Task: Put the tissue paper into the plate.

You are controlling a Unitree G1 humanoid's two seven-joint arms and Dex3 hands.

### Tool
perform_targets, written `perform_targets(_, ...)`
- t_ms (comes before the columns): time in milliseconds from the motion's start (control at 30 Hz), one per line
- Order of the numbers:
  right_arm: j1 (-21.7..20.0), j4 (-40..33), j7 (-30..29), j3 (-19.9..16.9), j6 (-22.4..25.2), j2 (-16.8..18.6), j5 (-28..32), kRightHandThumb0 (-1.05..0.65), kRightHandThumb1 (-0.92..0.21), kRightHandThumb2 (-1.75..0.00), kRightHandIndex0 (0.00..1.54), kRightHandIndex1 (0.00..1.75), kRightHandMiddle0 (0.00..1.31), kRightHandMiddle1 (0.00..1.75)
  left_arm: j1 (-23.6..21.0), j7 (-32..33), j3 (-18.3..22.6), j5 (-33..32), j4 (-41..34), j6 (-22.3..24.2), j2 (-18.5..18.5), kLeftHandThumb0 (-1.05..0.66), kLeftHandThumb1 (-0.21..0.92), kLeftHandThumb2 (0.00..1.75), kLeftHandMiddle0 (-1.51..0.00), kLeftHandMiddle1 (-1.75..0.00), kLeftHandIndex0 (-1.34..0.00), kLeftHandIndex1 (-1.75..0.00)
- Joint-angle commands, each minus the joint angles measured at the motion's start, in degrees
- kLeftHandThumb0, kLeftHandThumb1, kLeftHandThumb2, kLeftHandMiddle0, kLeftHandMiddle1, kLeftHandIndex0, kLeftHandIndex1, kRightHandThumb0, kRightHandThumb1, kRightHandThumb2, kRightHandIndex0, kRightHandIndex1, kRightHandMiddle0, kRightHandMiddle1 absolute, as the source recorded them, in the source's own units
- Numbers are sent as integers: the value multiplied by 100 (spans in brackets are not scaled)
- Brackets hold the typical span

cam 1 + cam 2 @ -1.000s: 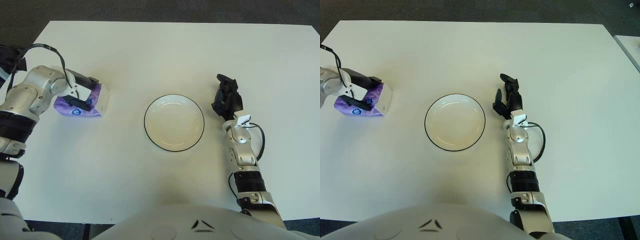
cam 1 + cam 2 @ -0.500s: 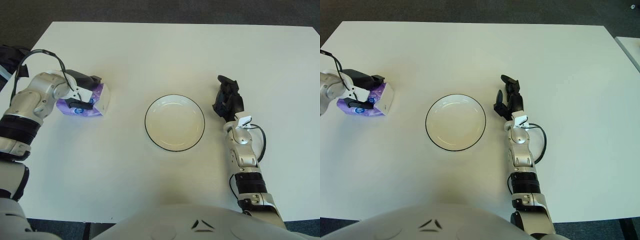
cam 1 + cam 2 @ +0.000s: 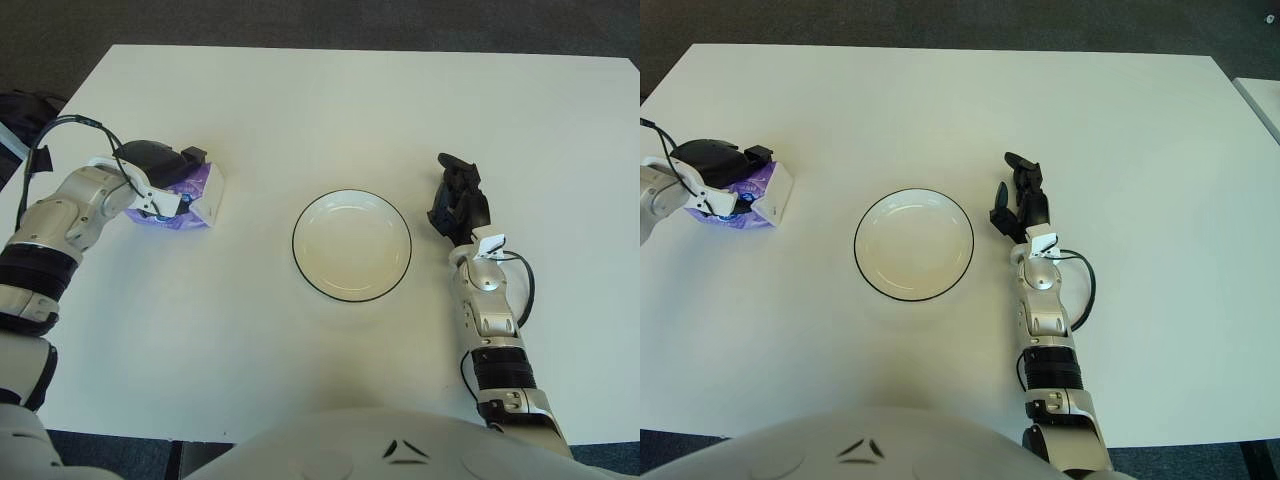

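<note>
left hand [image 3: 715, 165] apparently gripping tissue pack [image 3: 752, 193], empty plate [image 3: 914, 244]

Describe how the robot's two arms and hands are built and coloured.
Both arms are silver metal segments with black bands at the joints. The left hand and right hand are black with two fingers. A thin black cable loops beside each forearm, and a small white tag sits at the right wrist.

Looks like an office or lab test room

Plain white worktop [image 3: 330, 110] sitting on dark grey carpet [image 3: 300, 20], with another pale table's corner [image 3: 1265, 95] poking in at 3 o'clock.
</note>
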Motion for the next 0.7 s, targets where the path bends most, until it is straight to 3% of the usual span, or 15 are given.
perform_targets(0, 687, 555, 52, -12, 682, 34, 61, -66, -92, -92, 28, 28, 0, 81, 299, 261, -344, 206, 524, -58, -378, -8, 29, 123, -75, -143, -55, -165)
perform_targets(133, 675, 568, 54, -12, 711, 18, 55, -67, -92, -92, 28, 29, 0, 81, -23, 421, -247, 82, 747, -33, -463, -2, 19, 141, -74, -166, -55, -164)
perform_targets(233, 668, 580, 59, -9, 714, 10, 57, -67, -92, -92, 28, 29, 0, 81, -177, 427, -155, -38, 721, -36, -479, -1, 9, 153, -79, -172, -64, -160)
perform_targets(467, 626, 646, 66, -6, 674, -4, 55, -67, -92, -93, 28, 29, 0, 80, -173, 602, 110, -318, 150, -268, -417, -1, -8, 170, -88, -174, -80, -155)
perform_targets(667, 604, 706, 82, -6, 648, -25, 58, -67, -92, -93, 28, 29, 0, 81, -72, 643, 390, -643, -446, -567, -305, -1, -13, 174, -90, -175, -85, -153)
